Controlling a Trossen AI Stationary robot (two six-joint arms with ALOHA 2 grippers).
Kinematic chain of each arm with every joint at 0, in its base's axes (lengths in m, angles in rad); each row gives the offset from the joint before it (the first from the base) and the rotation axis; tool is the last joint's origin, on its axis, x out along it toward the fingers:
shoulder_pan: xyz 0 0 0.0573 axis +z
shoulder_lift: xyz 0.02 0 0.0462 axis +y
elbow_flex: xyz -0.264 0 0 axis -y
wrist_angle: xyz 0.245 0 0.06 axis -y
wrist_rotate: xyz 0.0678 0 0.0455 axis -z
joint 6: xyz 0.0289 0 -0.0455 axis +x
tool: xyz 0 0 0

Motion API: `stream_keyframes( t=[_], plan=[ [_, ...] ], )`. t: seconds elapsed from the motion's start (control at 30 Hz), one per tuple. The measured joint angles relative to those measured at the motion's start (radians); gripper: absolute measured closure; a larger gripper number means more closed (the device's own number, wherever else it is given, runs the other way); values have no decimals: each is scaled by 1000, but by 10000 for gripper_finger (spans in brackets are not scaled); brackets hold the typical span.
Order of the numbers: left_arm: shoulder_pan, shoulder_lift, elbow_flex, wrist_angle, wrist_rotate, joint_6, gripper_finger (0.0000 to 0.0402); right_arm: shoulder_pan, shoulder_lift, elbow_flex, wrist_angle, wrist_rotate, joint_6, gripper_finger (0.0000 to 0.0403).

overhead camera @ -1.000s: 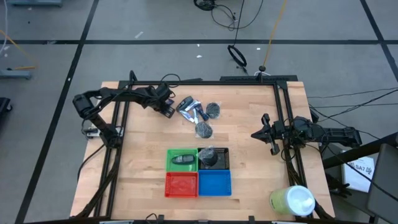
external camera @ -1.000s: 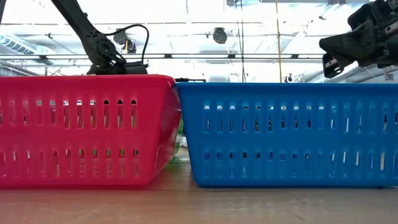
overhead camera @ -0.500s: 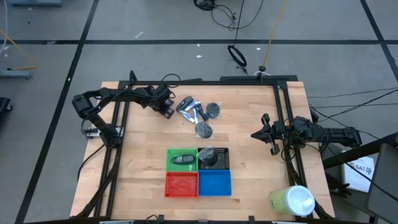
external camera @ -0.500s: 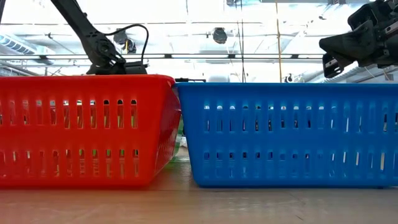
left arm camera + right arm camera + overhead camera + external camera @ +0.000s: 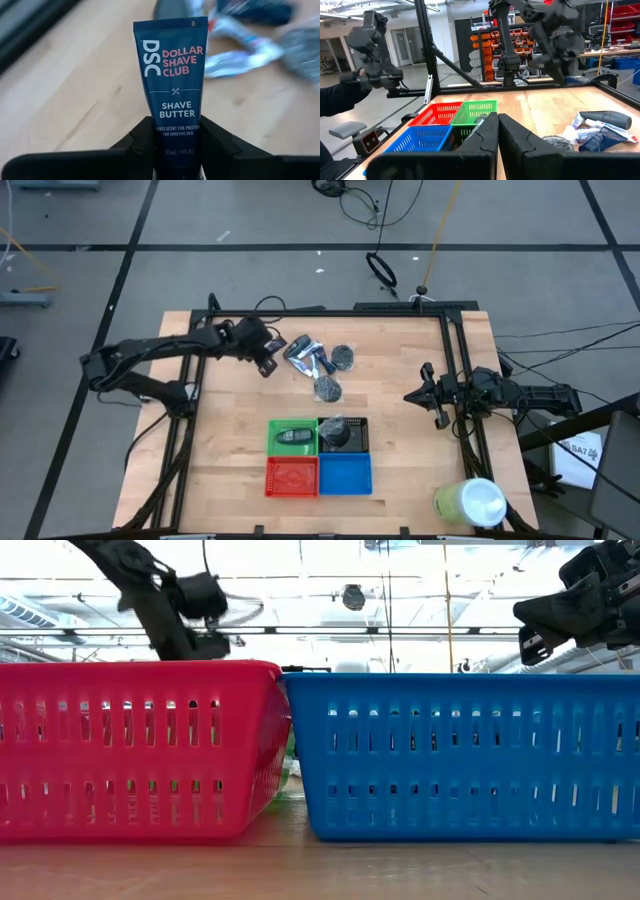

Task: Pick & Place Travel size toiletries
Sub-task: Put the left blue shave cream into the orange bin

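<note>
My left gripper (image 5: pixel 268 362) is above the table's far left, left of a pile of small toiletries (image 5: pixel 315 360), and is shut on a dark blue tube (image 5: pixel 172 75) labelled shave butter. The pile holds white-and-blue tubes and two dark mesh puffs (image 5: pixel 343 357), all lying on the wood. A dark grey oval lies in the green tray (image 5: pixel 292 436), and a dark puff lies in the black tray (image 5: pixel 343 434). My right gripper (image 5: pixel 415 395) waits at the table's right side, shut and empty; its fingers show in the right wrist view (image 5: pixel 497 127). My left gripper pinches the dark blue tube between its two fingers by the two side edges of its lower end (image 5: pixel 175 137), level with the lowest lines of print. The tube lies along the fingers, its flat crimped end (image 5: pixel 170 22) pointing away from the gripper. It is clear of the table. The fingers hide the cap end.
The red tray (image 5: pixel 291 476) and blue tray (image 5: pixel 345 474) stand in front of the green and black ones, near the table's near edge. A big pale green cylinder (image 5: pixel 470 502) with a white top stands at the near right corner. Black frame rails run along both sides.
My left arm has swung its elbow toward the table's left edge, and its gripper has risen, as the low view shows. The gripper stays left of the pile. My right arm has kept still.
</note>
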Motion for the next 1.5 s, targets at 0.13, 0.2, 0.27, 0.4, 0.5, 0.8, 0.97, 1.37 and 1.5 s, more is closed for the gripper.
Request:
stream_keyframes(
  t=[0.13,0.2,0.27,0.4,0.5,0.8,0.97,1.37,1.5],
  plan=[
    [-89,-102,-44,56,9,-2,307,0,0,0,0,0,0,403],
    [-135,-154,-88,119,9,-2,309,0,0,0,0,0,0,403],
    [-175,-212,-142,159,9,-10,307,0,0,0,0,0,0,403],
    [-254,-332,-251,239,12,-44,299,0,0,0,0,0,0,403],
    [-316,-412,-328,308,12,-84,299,0,0,0,0,0,0,403],
    [-560,-499,-515,556,118,-47,305,0,0,0,0,0,0,403],
    [-709,-483,-532,615,117,-87,305,0,0,0,0,0,0,403],
    [-985,-482,-532,755,-30,-21,305,0,0,0,0,0,0,403],
    [-1069,-477,-532,834,-77,39,305,0,0,0,0,0,0,403]
  ],
)
